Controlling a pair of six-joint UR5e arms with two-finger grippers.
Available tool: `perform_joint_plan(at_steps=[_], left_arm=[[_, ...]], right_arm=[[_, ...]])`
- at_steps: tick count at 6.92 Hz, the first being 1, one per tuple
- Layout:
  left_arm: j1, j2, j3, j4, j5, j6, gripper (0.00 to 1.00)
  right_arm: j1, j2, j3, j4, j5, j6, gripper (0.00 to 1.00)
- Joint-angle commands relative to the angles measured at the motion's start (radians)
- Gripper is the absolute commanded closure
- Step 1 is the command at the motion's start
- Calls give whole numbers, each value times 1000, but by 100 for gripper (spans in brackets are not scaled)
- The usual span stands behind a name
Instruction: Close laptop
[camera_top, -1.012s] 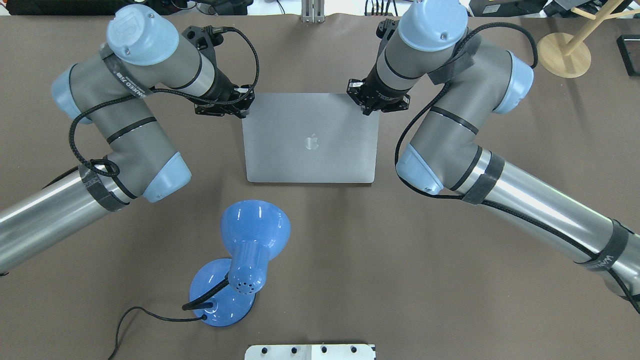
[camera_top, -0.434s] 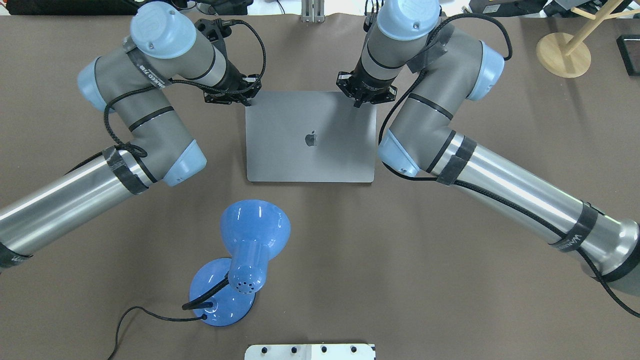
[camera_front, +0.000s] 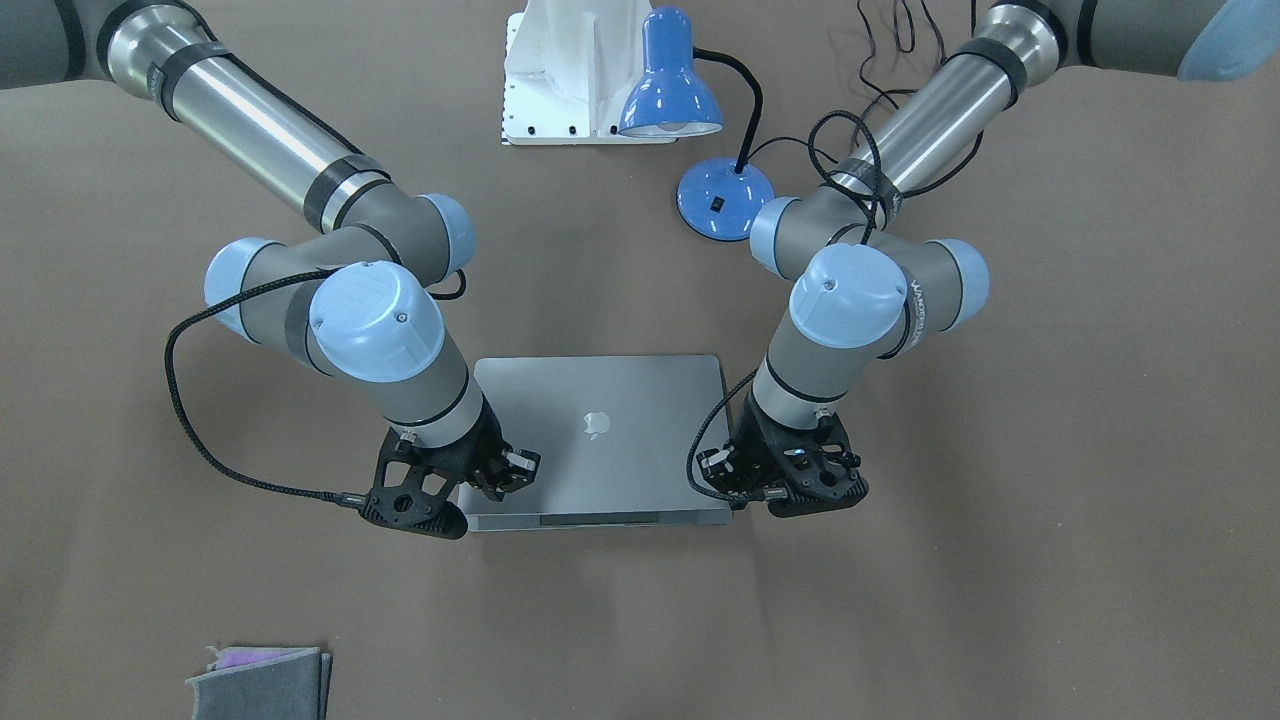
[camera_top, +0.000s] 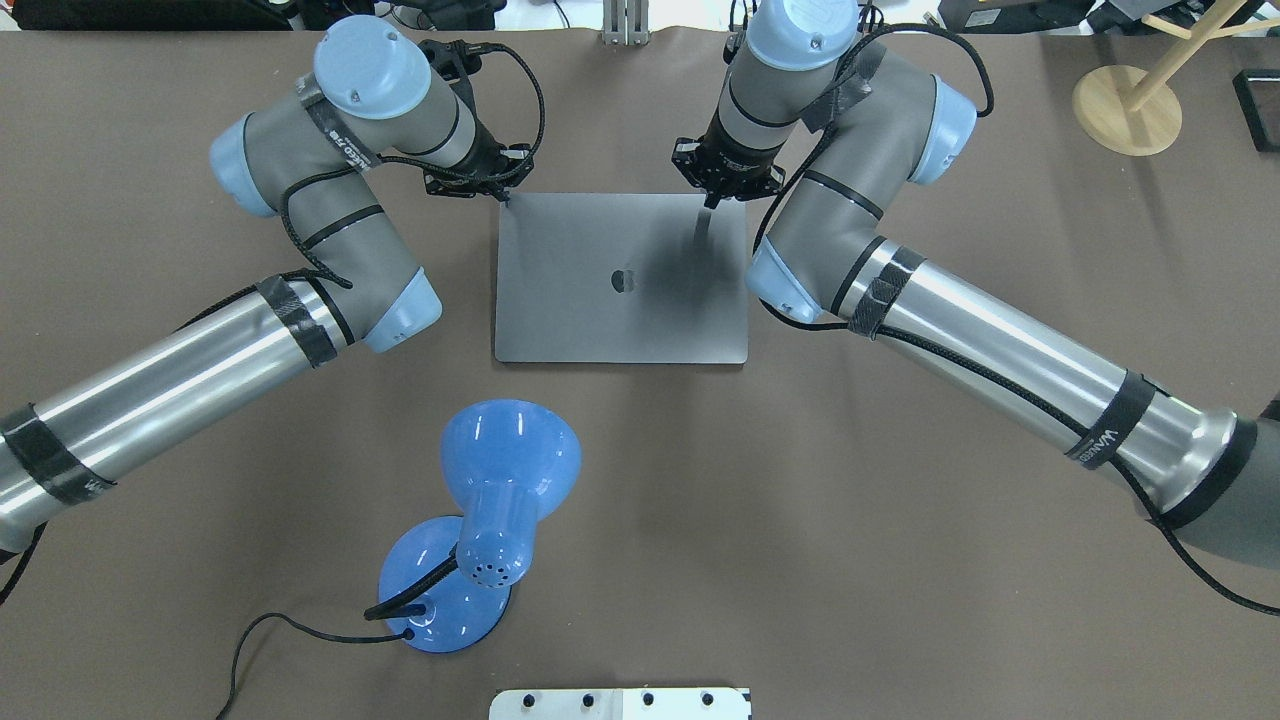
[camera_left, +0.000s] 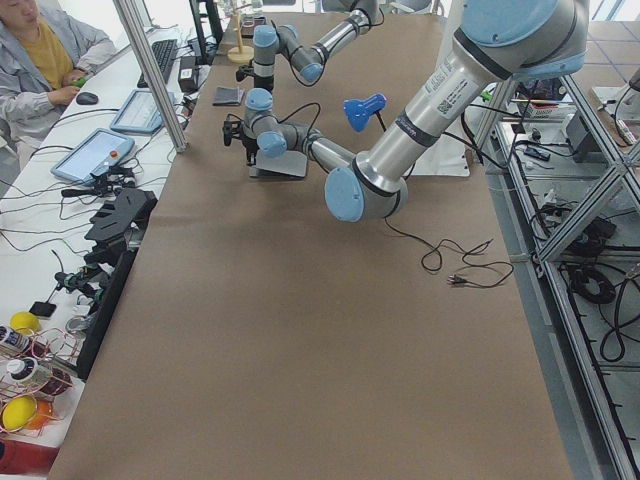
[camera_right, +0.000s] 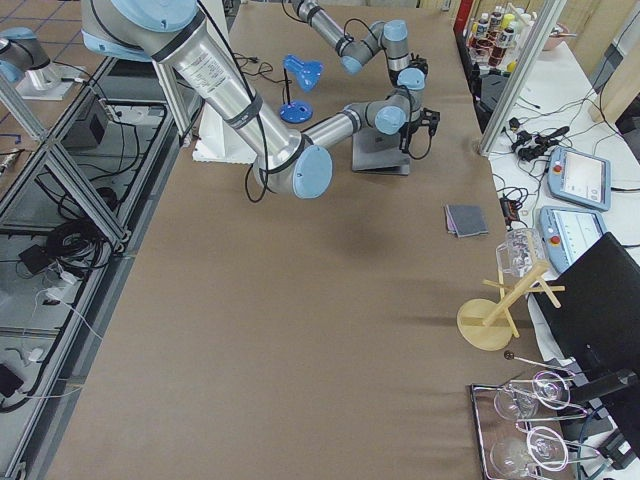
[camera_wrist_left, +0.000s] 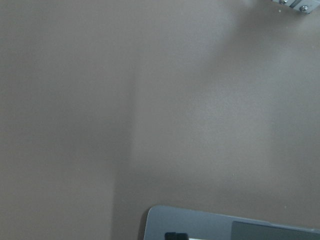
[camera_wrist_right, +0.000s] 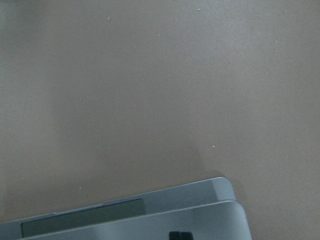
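The grey laptop (camera_top: 620, 300) lies in the middle of the table with its lid, apple logo up, lowered almost flat onto the base. The right wrist view shows the lid (camera_wrist_right: 150, 225) just above the base's front edge. My left gripper (camera_top: 505, 196) is at the lid's far left corner, fingers together. My right gripper (camera_top: 710, 200) is at the far right corner, fingers together, tip on the lid. In the front-facing view the left gripper (camera_front: 735, 492) and right gripper (camera_front: 505, 470) flank the laptop's (camera_front: 600, 450) front edge. Neither holds anything.
A blue desk lamp (camera_top: 500, 470) with its cable stands near the robot, left of centre. A wooden stand (camera_top: 1125, 105) is at the far right. A grey folded cloth (camera_front: 260, 682) lies on the operators' side. A white mount plate (camera_top: 620, 703) is at the near edge.
Both grippers moved farther from the robot and lower along the lid's far edge. The lid has dropped from tilted to nearly flat.
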Motion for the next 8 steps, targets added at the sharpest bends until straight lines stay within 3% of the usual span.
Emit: perform_joint_plan(at_steps=[1,2,3,4,5,6,8], left_arm=[[3,-2,12,-1,-1,3,100],[3,-2,9,-1,-1,2,100],[-1,-5,-32,5,-4,-1,100],[-16,2,-104,49,-31,-1,100],[-45,34,-194,133,-107,5,94],[-106,151,-341,179,-184,46,4],[-206,389,-602,302,-257,303,3]], right_arm=[[0,5,-19,2,24,0,100],[2,7,-19,2,31,-1,100],[43,11,13,-6,93,3,100],[124,-61,112,-12,238,-4,100],[181,-188,261,-13,265,-9,40],[244,-291,353,-15,282,-38,0],[366,-460,442,-15,365,-270,0]])
